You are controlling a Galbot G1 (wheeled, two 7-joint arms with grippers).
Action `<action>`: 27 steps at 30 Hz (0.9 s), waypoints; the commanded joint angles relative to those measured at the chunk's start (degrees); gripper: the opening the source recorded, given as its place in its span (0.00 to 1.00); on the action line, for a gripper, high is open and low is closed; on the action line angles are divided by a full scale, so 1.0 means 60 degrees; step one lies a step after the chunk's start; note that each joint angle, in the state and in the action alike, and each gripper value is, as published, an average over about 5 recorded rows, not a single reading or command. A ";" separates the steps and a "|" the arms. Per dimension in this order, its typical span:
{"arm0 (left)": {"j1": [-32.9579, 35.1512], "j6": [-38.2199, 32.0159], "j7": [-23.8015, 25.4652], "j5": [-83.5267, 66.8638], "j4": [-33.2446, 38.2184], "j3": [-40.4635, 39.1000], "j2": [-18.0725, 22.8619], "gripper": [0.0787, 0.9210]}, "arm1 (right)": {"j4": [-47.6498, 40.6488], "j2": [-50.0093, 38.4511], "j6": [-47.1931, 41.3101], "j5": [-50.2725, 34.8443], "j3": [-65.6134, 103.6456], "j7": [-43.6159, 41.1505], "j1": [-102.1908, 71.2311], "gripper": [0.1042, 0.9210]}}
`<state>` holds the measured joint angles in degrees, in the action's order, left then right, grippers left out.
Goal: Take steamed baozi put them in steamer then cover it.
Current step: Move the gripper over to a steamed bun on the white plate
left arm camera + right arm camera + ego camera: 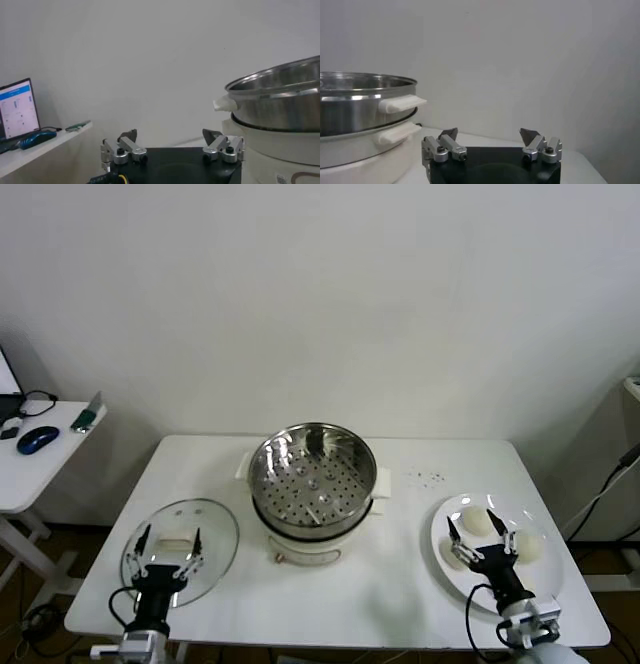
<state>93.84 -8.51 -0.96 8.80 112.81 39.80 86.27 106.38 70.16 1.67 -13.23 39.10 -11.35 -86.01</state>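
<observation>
- Nearest to me on my left, the left tool (167, 546) hangs over the near edge of the glass lid (180, 549), its fingers spread wide apart and holding nothing.
- My left wrist view shows the same tool (172, 141) with both fingertips standing well apart and only air between them.
- On my right, the right tool (481, 536) sits above the near part of the white plate (535, 587), jaws also fully apart and empty.
- From the right wrist camera I see that tool (490, 136) with its two tips wide open and nothing in the gap.
- On the plate lie the steamed baozi (474, 520); I can make out three pale buns clearly, one partly behind the fingers, and I cannot tell whether a fourth is hidden there.
- The right fingertips do not touch a bun but hover well above.
- The lid lies flat on the counter (400, 584), left of the pot, with its pale handle showing through the glass.
- Farther in, at the middle of the counter, stands the steamer (312, 472): a shiny perforated basket on a white pot body, uncovered, with no buns inside.
- Some small dark specks (428, 477) lie on the counter beyond the plate.
- Off to the far left, a side table (30, 469) carries a blue mouse (37, 439).
</observation>
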 commanded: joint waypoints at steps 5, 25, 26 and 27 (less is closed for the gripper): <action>0.0015 0.0020 -0.0158 0.0059 0.0017 -0.0103 -0.0086 0.88 | -0.0519 -0.3032 -0.1883 0.0764 -0.0095 -0.2616 0.1343 0.88; -0.0029 -0.0082 -0.0222 0.0216 0.0003 -0.0268 -0.0262 0.88 | -0.4449 -0.8251 -0.0663 0.3975 -0.5872 -0.8080 0.7529 0.88; -0.0039 -0.0081 -0.0229 0.0201 -0.0026 -0.0269 -0.0271 0.88 | -0.4736 -0.8175 -0.0540 0.4092 -0.6669 -0.8236 0.8336 0.88; -0.0045 -0.0077 -0.0234 0.0186 -0.0051 -0.0269 -0.0286 0.88 | -0.4988 -0.8075 -0.0456 0.4156 -0.7401 -0.8356 0.9081 0.88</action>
<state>93.58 -8.92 -2.34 9.79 112.87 38.27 84.56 87.47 29.87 -4.69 3.16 17.62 -49.60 -56.32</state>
